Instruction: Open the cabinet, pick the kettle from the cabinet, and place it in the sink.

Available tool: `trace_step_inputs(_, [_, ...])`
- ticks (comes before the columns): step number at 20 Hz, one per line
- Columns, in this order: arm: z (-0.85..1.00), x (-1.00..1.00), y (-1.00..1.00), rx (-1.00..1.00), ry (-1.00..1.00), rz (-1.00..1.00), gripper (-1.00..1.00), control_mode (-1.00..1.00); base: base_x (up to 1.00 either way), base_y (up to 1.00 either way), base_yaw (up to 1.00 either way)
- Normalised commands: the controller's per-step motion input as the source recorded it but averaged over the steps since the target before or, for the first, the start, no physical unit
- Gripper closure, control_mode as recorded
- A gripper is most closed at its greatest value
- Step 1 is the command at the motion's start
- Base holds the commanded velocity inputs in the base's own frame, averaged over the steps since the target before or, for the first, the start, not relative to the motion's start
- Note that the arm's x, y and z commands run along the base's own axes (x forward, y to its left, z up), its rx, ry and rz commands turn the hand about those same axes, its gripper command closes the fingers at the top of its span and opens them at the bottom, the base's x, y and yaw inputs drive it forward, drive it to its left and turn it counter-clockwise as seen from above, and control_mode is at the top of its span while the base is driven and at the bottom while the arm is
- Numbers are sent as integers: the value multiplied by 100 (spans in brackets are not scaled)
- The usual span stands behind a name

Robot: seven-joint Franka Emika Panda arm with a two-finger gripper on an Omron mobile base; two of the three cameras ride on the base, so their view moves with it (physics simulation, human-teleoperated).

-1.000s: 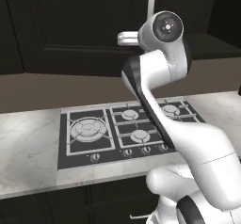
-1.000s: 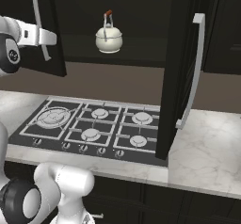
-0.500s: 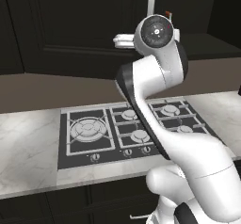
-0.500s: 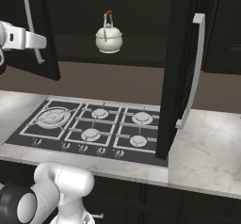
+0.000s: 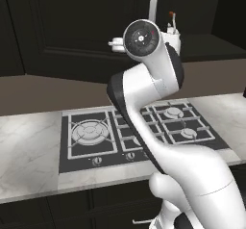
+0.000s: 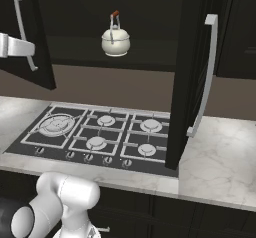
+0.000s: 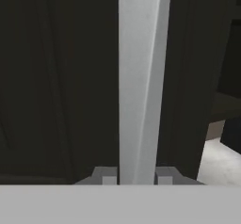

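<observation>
The cabinet (image 6: 150,12) above the counter stands with both doors swung out. Inside it, on the shelf, sits the cream-white kettle (image 6: 115,38), upright with its reddish-brown grip on top; it also peeks out behind my arm as the kettle (image 5: 173,36). My gripper (image 7: 135,177) is shut on the left door's vertical silver handle (image 7: 141,77), which runs up between the fingertips. From the right base view, the gripper (image 6: 26,48) holds that handle (image 6: 21,22) at the far left. The sink is out of view.
A black gas hob (image 6: 100,137) lies in the white marble counter (image 6: 220,162) under the cabinet. The right door (image 6: 187,72) juts out over the counter with its long handle (image 6: 207,72). My own arm (image 5: 149,103) blocks much of the left base view.
The left door has swung further open, and my hand has gone leftward with its handle. My arm's upper joint has shifted left. The kettle has not moved.
</observation>
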Motion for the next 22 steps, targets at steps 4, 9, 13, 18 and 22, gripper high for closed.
trace_step_inputs(4, [0,-26,36,0,0,-9,100,-100,0,0,0])
trace_step_inputs(9, [-3,-10,29,0,0,-8,-100,-100,0,0,0])
trace_step_inputs(13, [-9,-6,11,2,-2,-3,-100,-100,0,0,0])
trace_step_inputs(18, [-4,-28,0,17,-4,0,-100,-100,0,0,0])
trace_step_inputs(22, [-9,-30,3,22,-3,1,-100,-100,0,0,0])
